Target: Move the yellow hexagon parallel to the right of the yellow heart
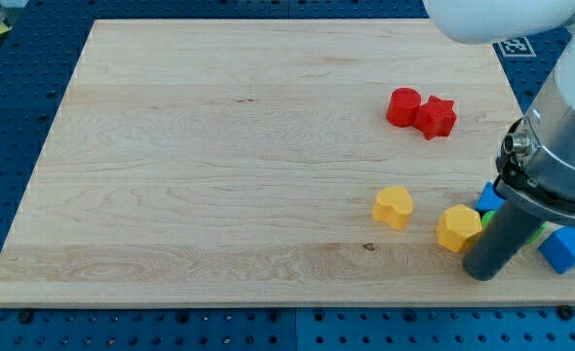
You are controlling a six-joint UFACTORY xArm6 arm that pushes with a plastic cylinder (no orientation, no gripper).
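The yellow hexagon point(458, 228) lies on the wooden board point(219, 156) near the view's bottom right. The yellow heart point(393, 207) lies just to its left and slightly higher, with a small gap between them. My tip point(481, 272) is at the end of the dark rod, just to the right of and below the yellow hexagon, very close to it. I cannot tell if it touches the hexagon.
A red cylinder point(402, 106) and a red star point(436, 117) touch each other at the upper right. Blue blocks point(566, 249) point(489, 198) and a green block point(488, 218) sit by the board's right edge, partly hidden by the rod and arm.
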